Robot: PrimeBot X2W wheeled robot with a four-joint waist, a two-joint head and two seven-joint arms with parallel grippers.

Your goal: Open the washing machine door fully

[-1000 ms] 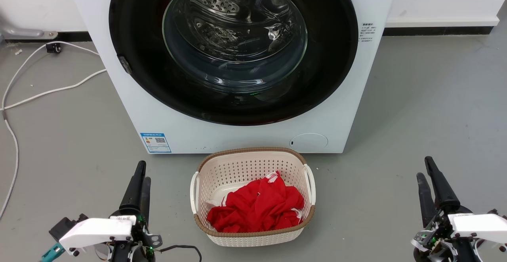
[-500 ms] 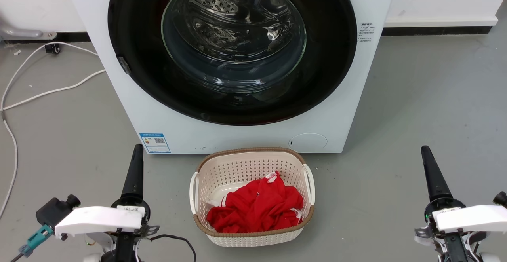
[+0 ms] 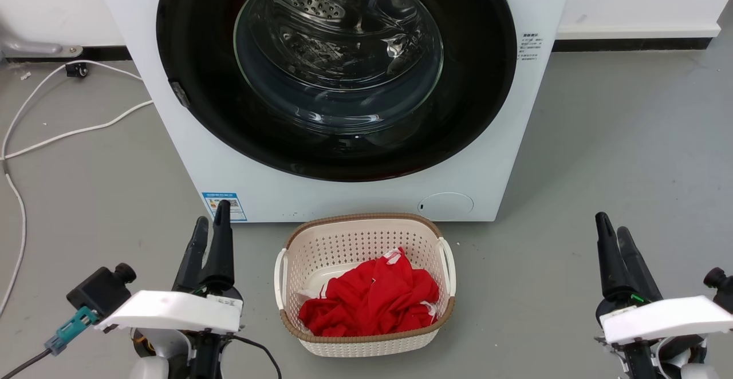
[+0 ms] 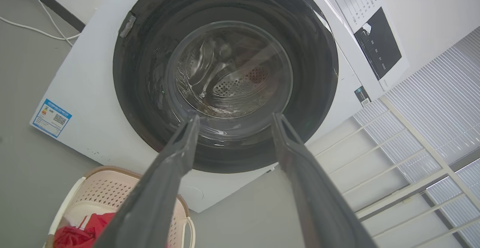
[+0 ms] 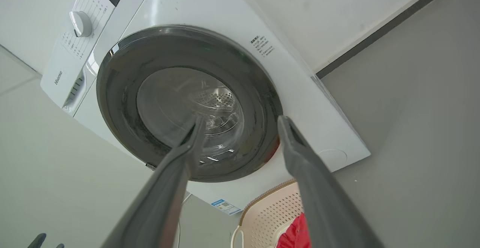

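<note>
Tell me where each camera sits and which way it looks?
Head view: on the head, looking forward and down at the washing machine door, the basket, the left hand and the right hand.
Left wrist view: on the left wrist, looking along its spread fingers at the door.
Right wrist view: on the right wrist, facing the door past its spread fingers.
Shared: all three show door and basket.
</note>
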